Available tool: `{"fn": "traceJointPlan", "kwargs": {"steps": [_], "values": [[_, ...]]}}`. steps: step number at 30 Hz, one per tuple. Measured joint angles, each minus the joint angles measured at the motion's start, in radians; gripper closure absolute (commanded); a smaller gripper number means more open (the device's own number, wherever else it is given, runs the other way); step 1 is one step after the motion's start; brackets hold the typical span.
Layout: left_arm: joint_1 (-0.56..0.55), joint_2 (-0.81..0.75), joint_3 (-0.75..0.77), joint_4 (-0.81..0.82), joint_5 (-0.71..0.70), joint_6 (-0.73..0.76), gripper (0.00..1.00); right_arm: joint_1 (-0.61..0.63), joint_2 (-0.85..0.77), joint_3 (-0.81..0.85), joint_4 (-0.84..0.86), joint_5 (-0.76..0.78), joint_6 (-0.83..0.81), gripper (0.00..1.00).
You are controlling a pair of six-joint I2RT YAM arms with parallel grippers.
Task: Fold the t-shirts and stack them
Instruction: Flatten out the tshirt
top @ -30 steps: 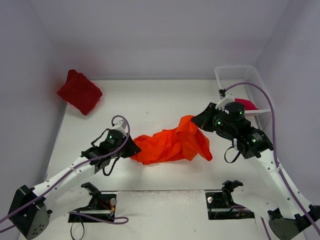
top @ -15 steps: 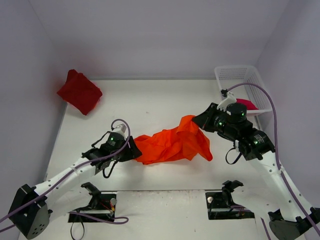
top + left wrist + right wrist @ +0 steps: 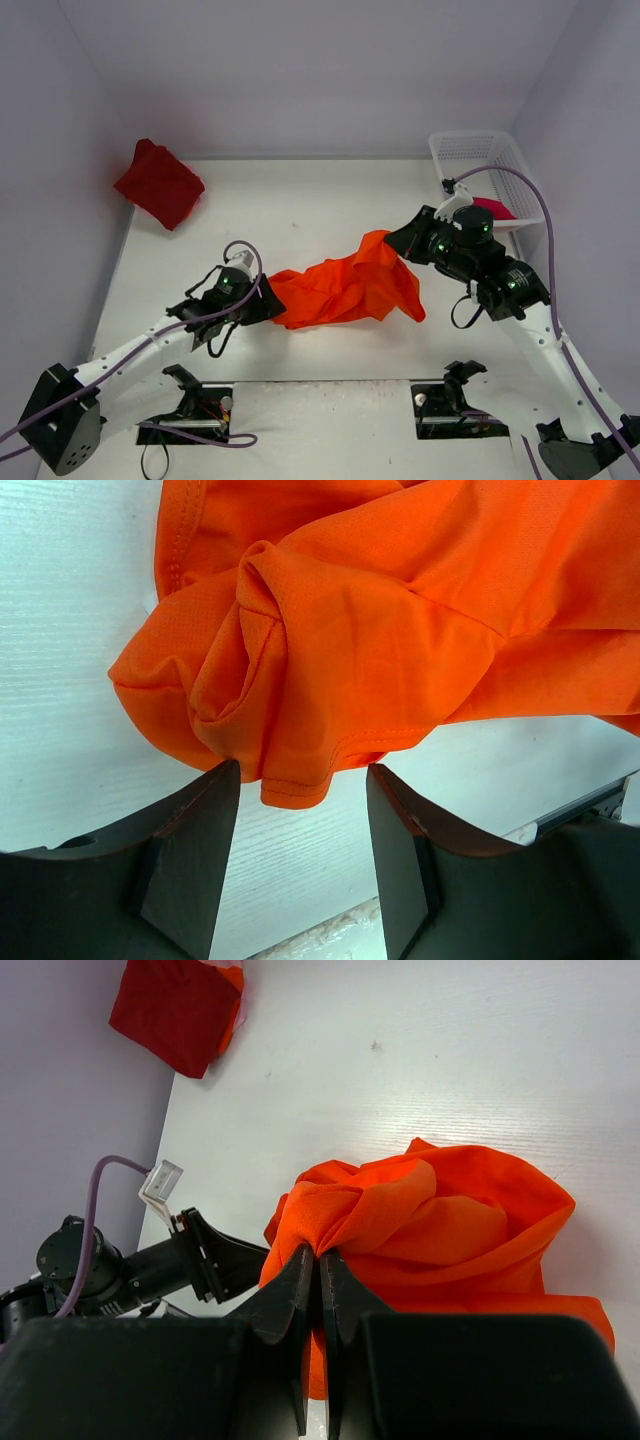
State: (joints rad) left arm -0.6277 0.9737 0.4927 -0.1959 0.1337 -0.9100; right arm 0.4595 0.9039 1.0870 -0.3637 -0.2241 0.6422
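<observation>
L pincer low w/ jaws apart; R pincer pinched closed.

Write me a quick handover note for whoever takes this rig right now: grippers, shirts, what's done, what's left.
Left gripper: open, with a hem of the orange shirt just between its fingertips, not gripped.
Right gripper: shut on a fold of the orange shirt, which lies crumpled in the middle.
Dark red shirt: on top of the stack at the far left corner.
Pink shirt: in the white basket, far right.
Done: stack begun at the far left.
Left: spread and fold the orange shirt, then the pink one, and stack.
</observation>
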Motion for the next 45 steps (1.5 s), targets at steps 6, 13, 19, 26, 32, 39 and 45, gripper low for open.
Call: {"fn": "traceJointPlan", "kwargs": {"steps": [6,13,19,26,32,39,45], "values": [[0.000,0.015,-0.041,0.034,0.010,-0.019,0.52,0.000,0.000,0.000,0.000,0.000,0.000,1.00],[0.000,0.035,-0.046,0.072,0.026,-0.031,0.52,0.000,0.000,0.000,0.000,0.000,0.000,1.00],[-0.001,0.047,-0.046,0.095,0.039,-0.045,0.52,0.000,0.002,0.000,0.000,0.001,0.000,1.00],[-0.027,0.046,-0.047,0.098,0.045,-0.071,0.52,0.000,0.009,-0.001,0.000,0.003,0.000,1.00],[-0.065,0.037,-0.061,0.106,0.043,-0.100,0.52,0.000,0.010,-0.002,0.000,0.010,0.000,1.00],[-0.106,-0.013,-0.082,0.078,0.025,-0.129,0.52,0.000,0.010,-0.009,0.000,0.015,0.000,1.00],[-0.111,-0.111,-0.084,0.020,0.017,-0.147,0.52,0.000,0.010,-0.012,0.000,0.017,0.000,1.00]]}}
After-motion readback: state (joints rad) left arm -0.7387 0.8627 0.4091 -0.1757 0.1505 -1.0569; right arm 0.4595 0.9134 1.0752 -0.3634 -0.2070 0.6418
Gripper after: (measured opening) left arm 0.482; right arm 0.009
